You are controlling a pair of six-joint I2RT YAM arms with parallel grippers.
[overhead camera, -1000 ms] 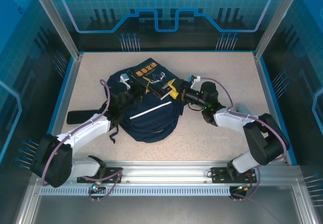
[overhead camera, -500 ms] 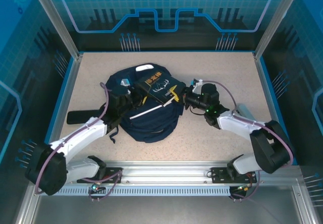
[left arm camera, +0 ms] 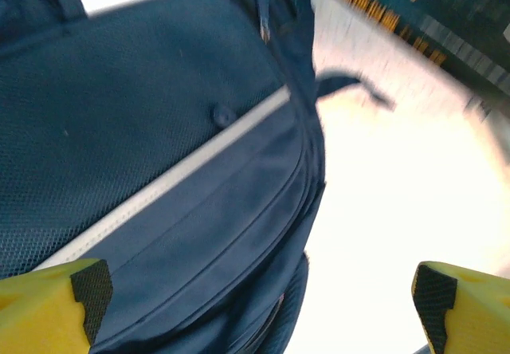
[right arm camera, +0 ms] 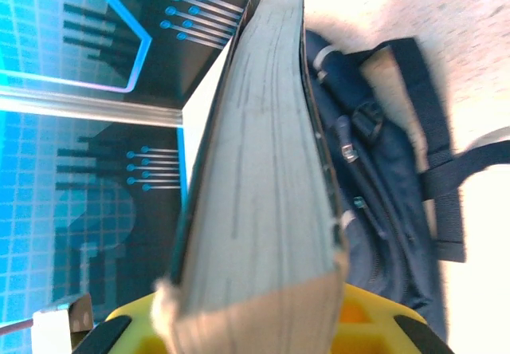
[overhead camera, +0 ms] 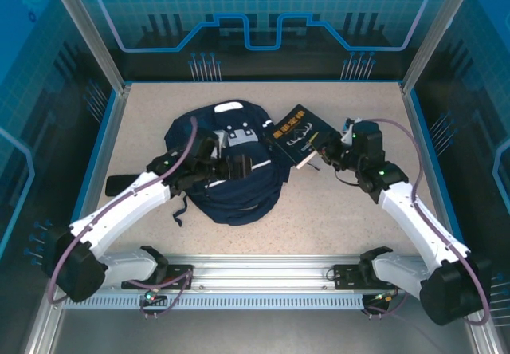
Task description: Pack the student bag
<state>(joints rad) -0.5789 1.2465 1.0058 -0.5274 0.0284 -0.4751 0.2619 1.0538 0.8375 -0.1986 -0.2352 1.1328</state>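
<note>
While the left arm reaches in over the student bag (overhead camera: 231, 194), its left gripper (overhead camera: 239, 167) hangs right above the navy fabric with the jaws spread wide and nothing between them. On the wrist camera the two yellow fingertips (left arm camera: 48, 306) sit at opposite bottom corners, and under them you get the bag's mesh panel and one white stripe (left arm camera: 175, 175) running diagonally. The bag itself lies slumped on the table (overhead camera: 343, 226), roughly mid-depth and a little left of centre. Its white handle patch (overhead camera: 229, 107) points to the far edge, its grey dotted patch (overhead camera: 239, 136) faces up, and a black strap (overhead camera: 127, 185) trails out toward the left edge. Over on the right, the right gripper (overhead camera: 324, 153) is pinching a dark-blue book (overhead camera: 296, 135) by one edge, holding it just beside the bag's right flank, toward the far right corner. The cover is tilted up to the overhead camera, and whether its lower corner touches the table I can't tell. From the right wrist, the pale page block (right arm camera: 263, 171) fills the middle, clamped between yellow fingers (right arm camera: 382, 334), with the bag's buckles and straps (right arm camera: 374, 171) beyond it.
</note>
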